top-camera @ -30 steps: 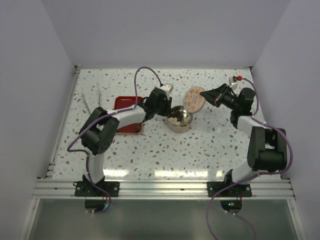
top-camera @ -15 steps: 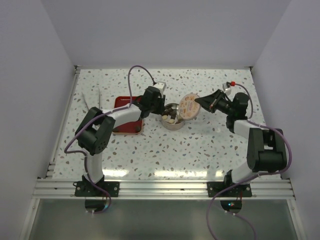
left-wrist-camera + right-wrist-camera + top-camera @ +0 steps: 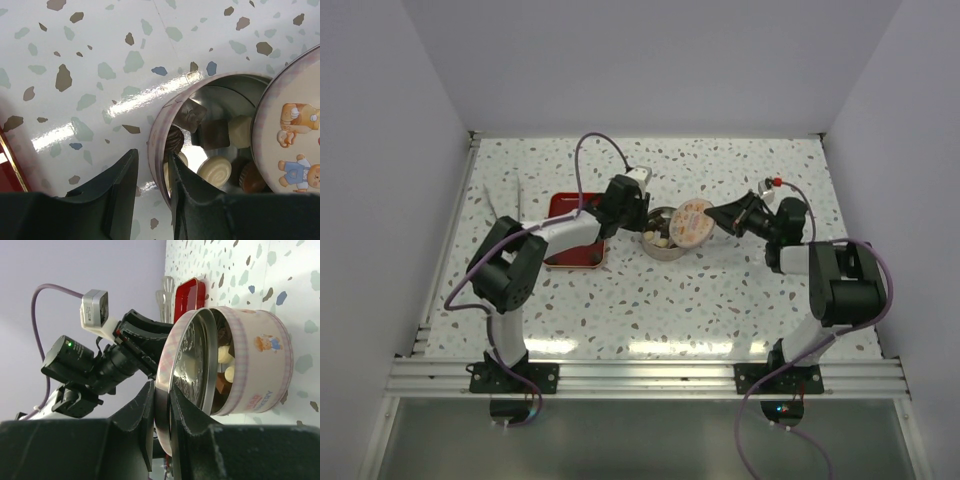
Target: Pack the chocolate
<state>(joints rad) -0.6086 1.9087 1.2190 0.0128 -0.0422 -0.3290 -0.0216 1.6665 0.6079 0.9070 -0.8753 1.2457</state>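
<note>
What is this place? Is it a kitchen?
Likely a robot lab test bench, not a kitchen: a left arm and a right arm bolted to a metal rail, at a speckled table boxed in by plain white walls.

We are pinching the rim of the lid [image 3: 187,360] in our right gripper [image 3: 162,390], holding it on edge at the open mouth of the tin [image 3: 255,365], with chocolate pieces [image 3: 225,362] showing inside the tin and the red tray [image 3: 190,295] lying beyond it.
</note>
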